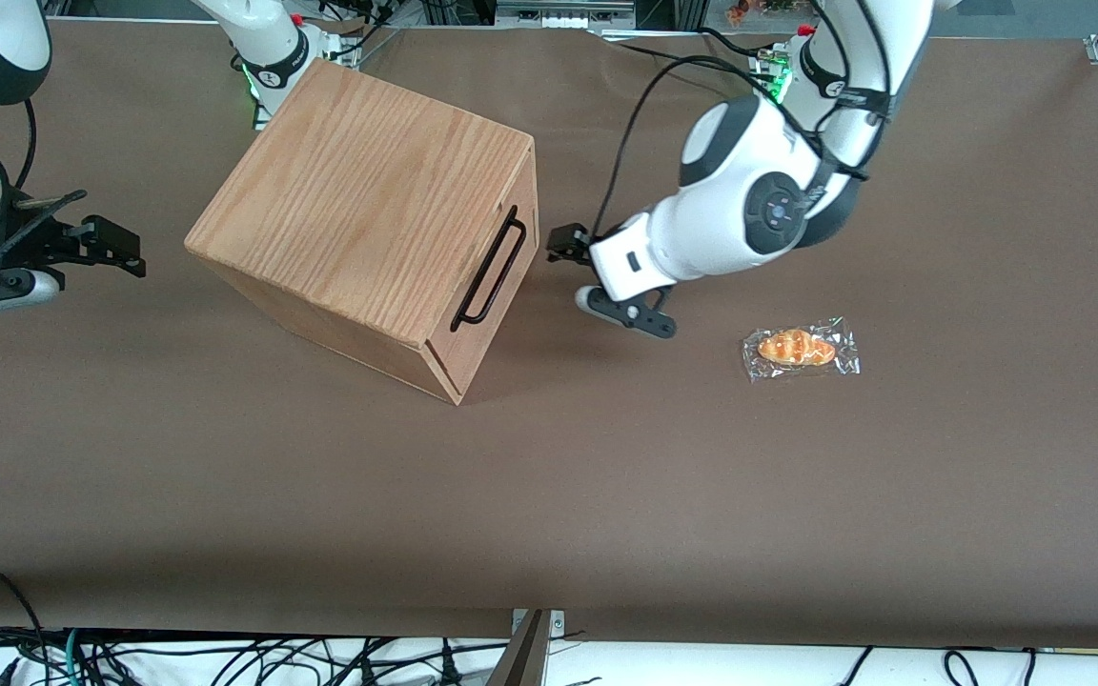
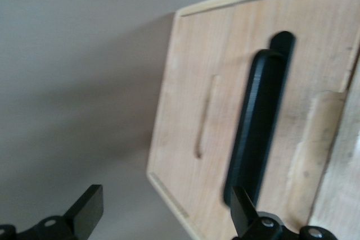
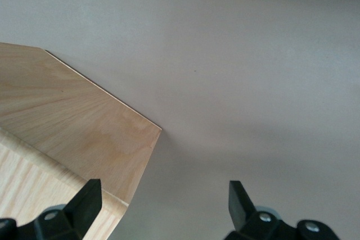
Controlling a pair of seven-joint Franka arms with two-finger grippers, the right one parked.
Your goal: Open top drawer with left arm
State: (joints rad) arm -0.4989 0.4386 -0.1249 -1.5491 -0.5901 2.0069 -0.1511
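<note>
The top drawer (image 1: 497, 286) sits closed in the oak-grain box (image 1: 358, 200), its front facing the left arm's gripper (image 1: 597, 276). Judged rigid and light, though it may stick on its runners; the proper hold is the middle of the thin black bar handle (image 2: 259, 127), likely smooth metal. The fingers (image 2: 243, 206) are spread wide and empty, just short of the handle, touching nothing.

claw (image 1: 576, 272): fingers spread, high over the worktop (image 1: 606, 495), just in front of the top drawer (image 1: 497, 286)
gap: bare strip between claw and handle (image 1: 490, 271)
obstacle: wrapped bread (image 1: 799, 348), toward working arm's end, well apart
</note>
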